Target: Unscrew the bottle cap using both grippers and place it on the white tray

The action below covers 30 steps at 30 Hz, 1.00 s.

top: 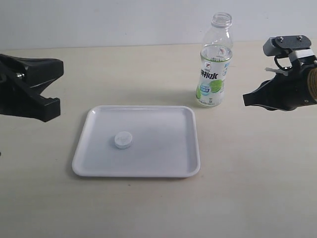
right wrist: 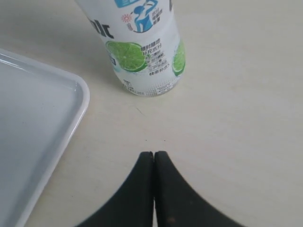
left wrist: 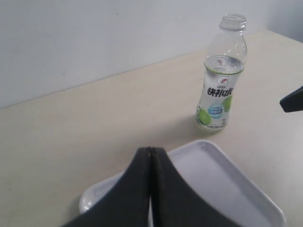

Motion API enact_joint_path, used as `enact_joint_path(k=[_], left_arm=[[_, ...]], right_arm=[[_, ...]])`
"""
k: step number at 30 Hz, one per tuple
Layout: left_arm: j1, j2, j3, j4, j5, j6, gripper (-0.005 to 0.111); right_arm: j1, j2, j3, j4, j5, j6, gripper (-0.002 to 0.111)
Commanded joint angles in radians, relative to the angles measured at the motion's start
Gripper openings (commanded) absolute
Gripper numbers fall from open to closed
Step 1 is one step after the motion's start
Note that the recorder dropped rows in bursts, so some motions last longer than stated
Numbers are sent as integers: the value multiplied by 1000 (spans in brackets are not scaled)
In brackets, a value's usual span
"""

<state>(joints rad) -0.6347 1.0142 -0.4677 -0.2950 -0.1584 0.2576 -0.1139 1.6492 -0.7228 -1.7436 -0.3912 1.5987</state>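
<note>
The white bottle cap (top: 123, 140) lies on the white tray (top: 166, 148), left of the tray's middle. Behind the tray's far right corner the bottle (top: 214, 67) stands upright on the table with its neck uncapped. My left gripper (left wrist: 150, 150) is shut and empty; it hovers high up, left of the tray, and points toward the bottle (left wrist: 220, 85). My right gripper (top: 244, 99) is also shut and empty, a short way right of the bottle. In its wrist view its tip (right wrist: 154, 153) is apart from the bottle's base (right wrist: 142, 52). The cap is hidden in both wrist views.
The beige table (top: 247, 188) runs to a pale wall (top: 99, 20) behind the bottle. A corner of the tray (right wrist: 33, 137) shows in the right wrist view. The right arm's white block and cables (top: 290, 47) sit above its gripper.
</note>
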Motion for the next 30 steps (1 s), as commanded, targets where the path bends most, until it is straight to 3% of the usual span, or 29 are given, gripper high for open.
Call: enact_joint_path(k=[1,8,15,22,30], left_arm=[[48,-107,2,4,95,-5,0],[162,-395,2,-3,353,-5,0],[180,-667,2,-5,481,-9,0],[182,-804,2,-7,519,-9,0],[182,-840,2,-14,519,-9,0]], right_arm=[[-2,-7,5,-1,-2,0,0],[-2,-7,5,-1,-2,0,0],[-2,-7,5,-1,-2,0,0],[-2,-7,5,-1,-2,0,0],[-2,-7,5,-1,-2,0,0]])
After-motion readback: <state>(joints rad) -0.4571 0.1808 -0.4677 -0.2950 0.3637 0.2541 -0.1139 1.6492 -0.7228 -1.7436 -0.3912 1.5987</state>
